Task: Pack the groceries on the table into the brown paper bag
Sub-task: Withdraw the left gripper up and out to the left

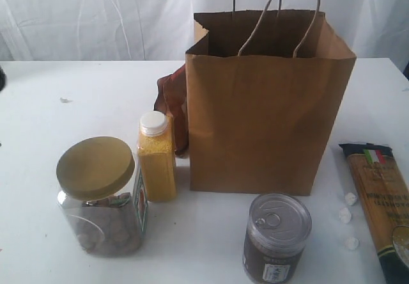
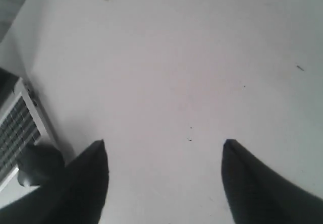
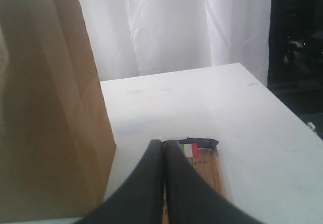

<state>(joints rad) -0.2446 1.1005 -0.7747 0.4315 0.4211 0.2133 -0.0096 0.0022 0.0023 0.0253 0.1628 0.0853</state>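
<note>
The brown paper bag (image 1: 268, 102) stands upright and open at mid-table; its side also shows in the right wrist view (image 3: 50, 108). Left of it stand the yellow-grain bottle (image 1: 156, 158) and the yellow-lidded jar (image 1: 100, 196). The brown pouch (image 1: 174, 102) leans behind the bottle against the bag. The pull-tab can (image 1: 276, 239) stands in front. The spaghetti packet (image 1: 382, 201) lies at the right, and my shut right gripper (image 3: 163, 144) hovers over the packet (image 3: 209, 166), holding nothing. My left gripper (image 2: 164, 143) is open above bare table (image 2: 176, 57). The carton is out of view.
Three small white lumps (image 1: 346, 215) lie between the can and the spaghetti packet. White curtains (image 1: 96, 15) hang behind the table. A metal grille (image 2: 17, 128) sits off the table edge in the left wrist view. The table's right edge (image 3: 282, 108) drops to dark floor.
</note>
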